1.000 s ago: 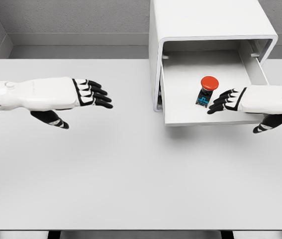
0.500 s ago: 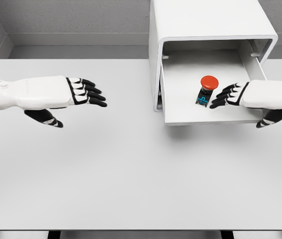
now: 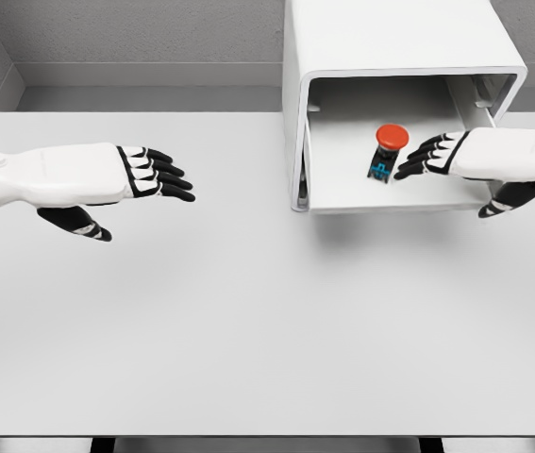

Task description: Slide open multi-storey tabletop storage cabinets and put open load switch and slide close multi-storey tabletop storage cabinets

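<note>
A white storage cabinet [image 3: 390, 38] stands at the back right of the table, its drawer [image 3: 342, 189] partly pulled out. Inside the drawer lies the load switch [image 3: 387, 151], a dark body with a red round button on top. My right hand [image 3: 427, 156] reaches in over the drawer's right side, fingers spread, its fingertips just right of the switch and holding nothing. Its thumb hangs by the drawer's front right corner. My left hand [image 3: 158, 173] hovers over the table's left part, fingers extended and empty.
The white table [image 3: 248, 321] stretches out in front of the cabinet. A grey wall runs along the back edge.
The drawer has slid back into the cabinet by a good part, carrying the switch with it. My right hand moved back with it. My left hand drifted slightly left.
</note>
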Controlling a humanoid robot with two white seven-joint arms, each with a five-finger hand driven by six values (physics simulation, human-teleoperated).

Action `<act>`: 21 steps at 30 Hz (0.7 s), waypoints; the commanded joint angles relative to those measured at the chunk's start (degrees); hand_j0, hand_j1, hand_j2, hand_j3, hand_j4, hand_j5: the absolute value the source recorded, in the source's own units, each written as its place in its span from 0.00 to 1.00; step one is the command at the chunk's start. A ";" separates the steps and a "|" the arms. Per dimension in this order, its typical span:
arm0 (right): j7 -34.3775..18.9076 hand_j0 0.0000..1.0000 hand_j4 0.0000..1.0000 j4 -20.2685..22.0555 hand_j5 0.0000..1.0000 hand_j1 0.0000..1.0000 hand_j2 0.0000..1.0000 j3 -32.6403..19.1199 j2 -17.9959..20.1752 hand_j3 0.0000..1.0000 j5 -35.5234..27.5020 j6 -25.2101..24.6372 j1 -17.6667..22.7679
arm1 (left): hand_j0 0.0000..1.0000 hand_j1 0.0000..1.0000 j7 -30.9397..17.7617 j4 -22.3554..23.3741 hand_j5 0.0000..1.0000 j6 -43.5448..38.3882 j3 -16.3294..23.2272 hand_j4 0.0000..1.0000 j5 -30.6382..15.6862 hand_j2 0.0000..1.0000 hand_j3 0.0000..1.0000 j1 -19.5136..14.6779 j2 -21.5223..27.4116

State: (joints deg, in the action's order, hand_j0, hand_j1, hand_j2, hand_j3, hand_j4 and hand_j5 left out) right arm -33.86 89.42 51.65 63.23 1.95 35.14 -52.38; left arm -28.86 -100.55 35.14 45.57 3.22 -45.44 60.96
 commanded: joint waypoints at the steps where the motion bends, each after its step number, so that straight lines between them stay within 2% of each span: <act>1: 0.02 1.00 1.00 -2.50 1.00 1.00 1.00 0.03 -2.41 1.00 0.86 -0.14 0.00 | 1.00 1.00 0.03 0.01 1.00 -0.14 -0.04 1.00 -0.40 1.00 1.00 0.00 0.12; 8: -0.15 1.00 1.00 -9.44 1.00 1.00 1.00 0.12 -7.24 1.00 2.97 -0.14 -2.02 | 1.00 1.00 0.03 0.01 1.00 -0.14 -0.13 1.00 -0.32 1.00 1.00 -0.09 0.12; 9: -0.07 1.00 1.00 -10.23 1.00 1.00 1.00 0.12 -7.77 1.00 4.73 -0.14 -2.02 | 1.00 1.00 0.03 0.01 1.00 -0.14 -0.13 1.00 -0.32 1.00 1.00 -0.09 0.12; 11: -0.07 1.00 1.00 -10.23 1.00 1.00 1.00 0.12 -8.21 1.00 4.91 -0.14 -1.76 | 1.00 1.00 0.03 0.01 1.00 -0.14 -0.66 1.00 -0.32 1.00 1.00 0.00 0.12; 16: 0.20 1.00 1.00 -6.72 1.00 1.00 1.00 -0.05 -6.80 1.00 4.55 -0.14 -1.84 | 1.00 1.00 0.03 0.01 1.00 -0.14 -0.66 1.00 -0.32 1.00 1.00 0.62 0.39; 18: 4.15 1.00 1.00 -1.19 1.00 1.00 1.00 -0.93 -1.62 1.00 4.20 -0.14 -1.32 | 1.00 1.00 0.03 0.01 1.00 -0.14 -0.66 1.00 -0.32 1.00 1.00 0.70 0.39; 19: 5.64 1.00 1.00 0.05 1.00 1.00 1.00 -1.02 0.40 1.00 2.63 -0.14 -0.44 | 1.00 1.00 0.03 0.01 1.00 -0.14 -0.66 1.00 -0.32 1.00 1.00 0.70 0.39; 20: 5.91 1.00 1.00 0.05 1.00 1.00 1.00 -1.02 1.37 1.00 -1.07 -0.14 1.84 | 1.00 1.00 0.03 0.01 1.00 -0.14 -0.66 1.00 -0.32 1.00 1.00 0.70 0.39; 21: 6.09 1.00 1.00 0.14 1.00 1.00 1.00 -0.93 1.55 1.00 -1.51 -0.14 3.34 | 1.00 1.00 0.03 0.01 1.00 -0.14 -0.66 1.00 -0.32 1.00 1.00 0.70 0.30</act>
State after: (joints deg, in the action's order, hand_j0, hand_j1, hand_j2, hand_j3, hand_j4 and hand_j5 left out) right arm -29.34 87.79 50.96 62.35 3.35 35.18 -48.08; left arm -28.86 -100.55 35.14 44.95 3.27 -44.65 61.25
